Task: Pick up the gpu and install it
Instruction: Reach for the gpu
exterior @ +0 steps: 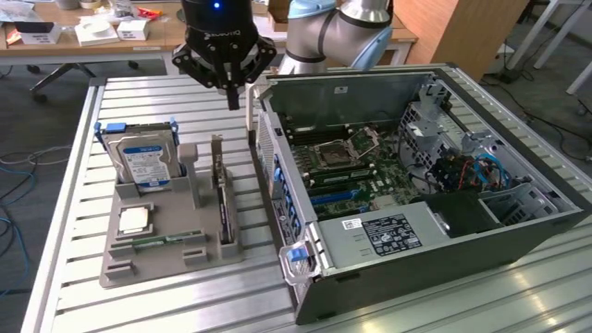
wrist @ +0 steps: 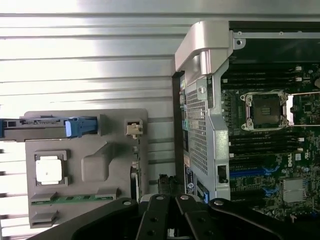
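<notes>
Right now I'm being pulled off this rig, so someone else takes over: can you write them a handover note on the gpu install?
The hand is shut, empty, hovering above the table between the grey holder and the open computer case.
The gpu stands on edge in the grey holder, near the hard drive.
Done: nothing visible yet.
Left: the gpu is not yet picked up, not yet installed in the computer case.

The exterior view looks down at a slant from high above the near edge of the desk [exterior: 166, 97], facing the arm [exterior: 333, 28] at the far side, at middle distance. The wrist view looks straight down past the gripper [wrist: 170, 220], closer in. Both views share the grey holder tray [wrist: 95, 165] and the open computer case [exterior: 444, 257] with its motherboard [wrist: 260, 150].
</notes>
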Robot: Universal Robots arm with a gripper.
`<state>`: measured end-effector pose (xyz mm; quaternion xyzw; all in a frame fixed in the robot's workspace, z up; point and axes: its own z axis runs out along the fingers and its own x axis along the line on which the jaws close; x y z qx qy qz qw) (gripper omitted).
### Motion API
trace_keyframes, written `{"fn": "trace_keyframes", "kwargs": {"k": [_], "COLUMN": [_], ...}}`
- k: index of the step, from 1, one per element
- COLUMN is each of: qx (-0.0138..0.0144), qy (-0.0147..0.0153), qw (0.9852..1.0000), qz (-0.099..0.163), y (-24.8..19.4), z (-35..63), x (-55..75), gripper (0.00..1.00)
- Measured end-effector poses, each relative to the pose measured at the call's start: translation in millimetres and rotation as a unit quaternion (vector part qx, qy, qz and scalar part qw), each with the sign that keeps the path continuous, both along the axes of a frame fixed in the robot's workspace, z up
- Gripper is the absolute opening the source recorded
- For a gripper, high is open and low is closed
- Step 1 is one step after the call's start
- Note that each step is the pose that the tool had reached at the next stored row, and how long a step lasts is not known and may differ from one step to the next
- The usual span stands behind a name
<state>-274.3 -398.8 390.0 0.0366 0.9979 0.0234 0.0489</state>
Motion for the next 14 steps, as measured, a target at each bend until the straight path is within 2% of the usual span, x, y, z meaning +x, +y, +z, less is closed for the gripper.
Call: {"fn": "trace_keyframes", "kwargs": {"k": [6, 14], "qx": [0.0000, 0.0002], "qy": [-0.0008, -0.0010], "qw": [1.0000, 1.0000], "qz": [0.000, 0.000], "y": [0.0, 0.0], "z": [-0.2, -0.2], "x": [-8.6, -9.4], "gripper": [0.10, 0.10]}}
